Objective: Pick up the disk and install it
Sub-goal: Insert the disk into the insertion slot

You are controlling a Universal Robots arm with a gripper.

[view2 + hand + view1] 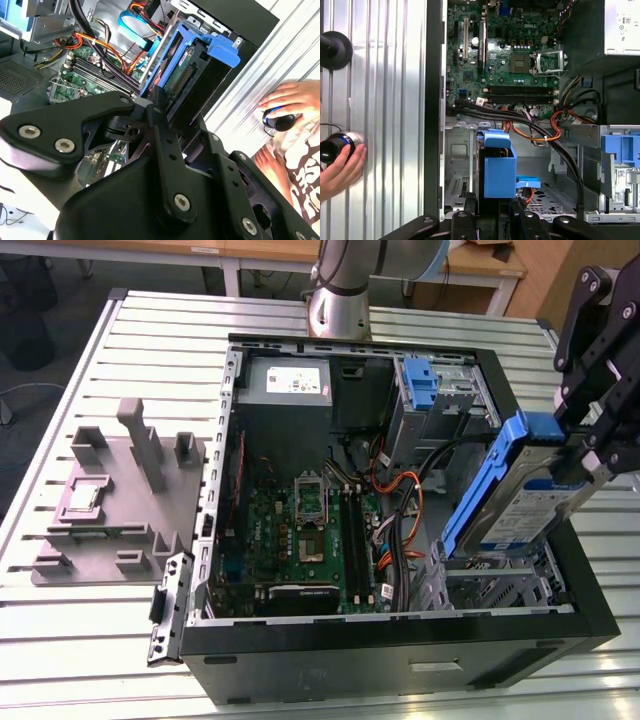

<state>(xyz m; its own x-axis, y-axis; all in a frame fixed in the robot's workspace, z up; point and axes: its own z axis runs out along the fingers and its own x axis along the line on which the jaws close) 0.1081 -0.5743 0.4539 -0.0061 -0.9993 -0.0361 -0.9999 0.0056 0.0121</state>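
while the disk (528, 508) hangs tilted at the right of the exterior view, your claw (578, 452) is closed on its upper end, the black fingers pinching it tight at the blue side rail. the disk's lower end sits just above the metal drive cage (490, 585) in the lower right corner of the open computer case (400, 665); whether it touches the cage you cannot tell. a white-and-blue label shows on the drive's face, its print too small to make out. a white sticker marks the power supply (297, 383) at the upper middle, its text equally illegible. the claw's body is cut off by the frame's right edge. in the first wrist view the green motherboard (510, 55) carries small white print, and a hand (341, 170) on the slatted table (385, 100) half covers a dark round object.
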